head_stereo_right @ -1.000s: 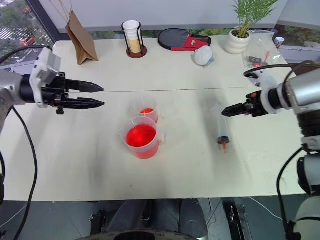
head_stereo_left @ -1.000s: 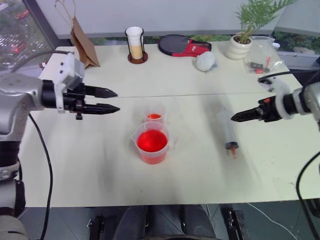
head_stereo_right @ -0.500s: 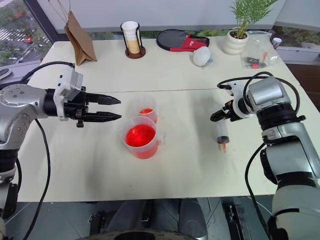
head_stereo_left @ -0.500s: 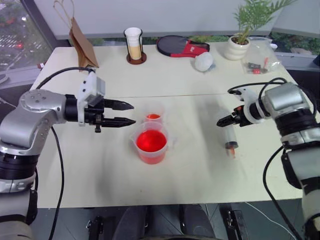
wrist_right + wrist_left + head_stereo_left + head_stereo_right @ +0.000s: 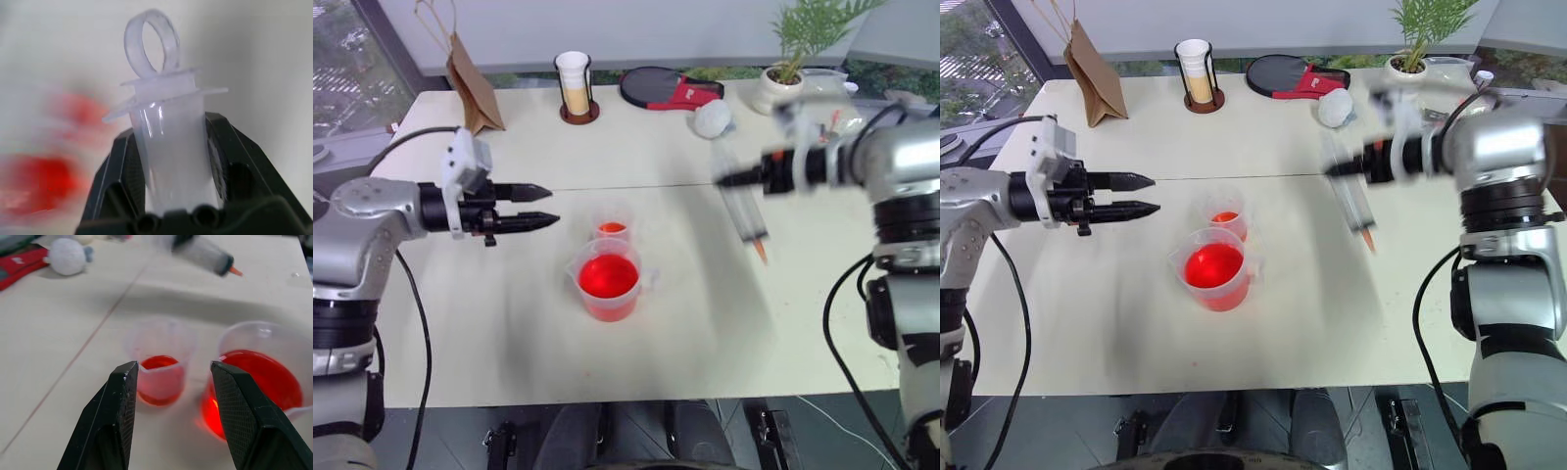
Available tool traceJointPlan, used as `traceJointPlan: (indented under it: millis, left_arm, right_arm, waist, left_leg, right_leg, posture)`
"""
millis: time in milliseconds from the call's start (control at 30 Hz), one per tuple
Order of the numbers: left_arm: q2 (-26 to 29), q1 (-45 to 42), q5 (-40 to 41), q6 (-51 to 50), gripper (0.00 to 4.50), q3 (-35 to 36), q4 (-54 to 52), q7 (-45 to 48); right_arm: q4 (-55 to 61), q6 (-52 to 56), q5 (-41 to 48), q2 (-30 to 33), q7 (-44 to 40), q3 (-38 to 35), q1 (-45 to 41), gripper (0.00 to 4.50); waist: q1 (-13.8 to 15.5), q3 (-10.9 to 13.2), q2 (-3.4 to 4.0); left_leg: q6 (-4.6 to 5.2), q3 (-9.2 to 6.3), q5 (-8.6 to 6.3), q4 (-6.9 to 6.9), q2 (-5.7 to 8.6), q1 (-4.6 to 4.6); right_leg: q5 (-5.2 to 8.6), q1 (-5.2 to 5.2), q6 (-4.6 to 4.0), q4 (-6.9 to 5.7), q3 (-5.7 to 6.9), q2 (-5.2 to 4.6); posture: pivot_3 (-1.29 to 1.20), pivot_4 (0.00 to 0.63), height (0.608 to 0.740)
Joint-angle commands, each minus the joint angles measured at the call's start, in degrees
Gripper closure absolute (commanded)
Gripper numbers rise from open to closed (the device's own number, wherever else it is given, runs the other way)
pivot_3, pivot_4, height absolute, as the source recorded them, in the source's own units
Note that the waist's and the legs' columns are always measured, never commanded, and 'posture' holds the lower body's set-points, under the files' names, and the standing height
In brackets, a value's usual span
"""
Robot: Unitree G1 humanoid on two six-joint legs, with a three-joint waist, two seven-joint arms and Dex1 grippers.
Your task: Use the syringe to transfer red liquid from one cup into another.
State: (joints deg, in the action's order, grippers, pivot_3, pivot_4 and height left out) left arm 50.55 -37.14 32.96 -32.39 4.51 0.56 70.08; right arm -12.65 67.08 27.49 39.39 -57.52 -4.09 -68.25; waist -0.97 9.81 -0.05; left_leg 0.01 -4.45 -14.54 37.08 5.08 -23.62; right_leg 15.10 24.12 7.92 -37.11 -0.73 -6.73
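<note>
The syringe (image 5: 745, 211), clear with an orange nozzle tip, hangs tilted above the table right of the cups, nozzle pointing down. My right gripper (image 5: 724, 179) is shut on its barrel just below the flange (image 5: 166, 90) and ring. The wide spouted beaker (image 5: 609, 280) holds red liquid (image 5: 259, 377). Just behind it the small narrow cup (image 5: 615, 225) holds a little red liquid at its bottom. My left gripper (image 5: 551, 204) is open and level, left of the cups, pointing at them with nothing between its fingers (image 5: 122, 401).
Along the far edge of the table (image 5: 509, 323) are a brown paper bag (image 5: 475, 83), a tall white cup on a dark base (image 5: 576, 86), a red and black paddle (image 5: 671, 88), a white ball (image 5: 713, 119), a potted plant (image 5: 783, 83) and a plastic bag (image 5: 822, 117).
My right gripper closed on the syringe and lifted it off the table, up and toward the far side. The left gripper drew back a little to the left.
</note>
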Motion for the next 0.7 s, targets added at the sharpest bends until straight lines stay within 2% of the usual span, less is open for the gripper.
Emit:
traceJointPlan:
  millis: [33, 133, 167, 200, 300, 467, 700]
  left_arm:
    - [1.35, -4.76, -0.22, 0.57, 2.1, 1.28, 3.98, 2.34]
    - [1.77, -7.62, -2.28, 1.69, 2.1, -0.67, 7.38, 4.55]
    - [1.79, -8.52, -2.68, 1.68, 2.1, -1.11, 7.99, 5.07]
    - [1.82, -9.33, -3.02, 1.73, 2.1, -1.43, 8.58, 5.54]
    - [1.95, -11.18, -3.58, 1.09, 2.1, -1.92, 9.22, 6.48]
    - [2.38, -11.77, -3.94, 0.0, 2.1, -1.81, 8.38, 7.1]
    - [1.93, -13.58, 0.05, -5.38, 2.1, 0.47, 4.11, 5.97]
  right_arm:
    - [10.5, -1.45, 10.67, -9.2, 7.38, -12.91, -2.9, 3.1]
    - [15.19, 0.38, 20.23, -21.03, 19.16, -22.66, -3.91, 3.1]
    - [19.52, -0.17, 22.87, -24.04, 20.91, -23.09, -1.58, 3.1]
    - [23.6, -1.01, 23.82, -25.97, 21.83, -21.89, 1.26, 3.1]
    - [33.56, -5.77, 21.01, -26.57, 19.75, -12.32, 13.52, 3.1]
    - [38.26, -15.42, 16.64, -29.67, 21.26, -2.5, 27.27, 3.1]
    - [38.06, -25.29, 10.72, -28.85, 20.01, 5.85, 35.27, 3.1]
  waist:
    - [-0.17, -0.1, -0.17]
    - [-0.17, -0.22, -0.37]
    - [-0.11, -0.22, -0.36]
    - [0.13, -0.24, -0.4]
    - [0.54, -0.3, -0.52]
    - [-0.28, -0.29, -0.51]
    - [-1.42, -0.3, -0.52]
  left_leg:
    - [-0.01, -0.03, 0.0, -0.02, -0.04, 0.0]
    - [-0.17, -0.04, 0.1, 0.0, -0.03, 0.05]
    - [-0.18, -0.05, 0.11, 0.03, -0.02, 0.07]
    - [-0.18, -0.03, 0.11, 0.0, 0.01, 0.07]
    - [-0.19, -0.3, 0.12, 0.04, 0.07, 0.05]
    - [-0.11, -0.09, 0.09, 0.06, 0.18, -0.01]
    - [-0.18, -0.09, 0.13, 0.01, 0.0, 0.0]
  right_leg:
    - [0.0, 0.02, 0.0, 0.0, 0.04, 0.05]
    - [0.0, -0.02, -0.01, -0.09, 0.01, 0.03]
    - [-0.01, -0.04, -0.02, -0.09, -0.02, 0.02]
    - [-0.01, -0.01, -0.02, -0.1, -0.06, -0.01]
    - [-0.01, 0.11, -0.03, -0.1, 0.01, 0.03]
    - [-0.01, 0.0, -0.02, -0.16, -0.16, -0.04]
    - [0.0, 0.14, -0.02, -0.25, -0.16, 0.15]
  posture:
    - [0.0, 0.15, 0.739]
    - [0.0, 0.15, 0.739]
    - [0.0, 0.15, 0.739]
    - [0.0, 0.15, 0.739]
    - [0.0, 0.15, 0.739]
    - [0.0, 0.15, 0.739]
    - [0.0, 0.15, 0.739]
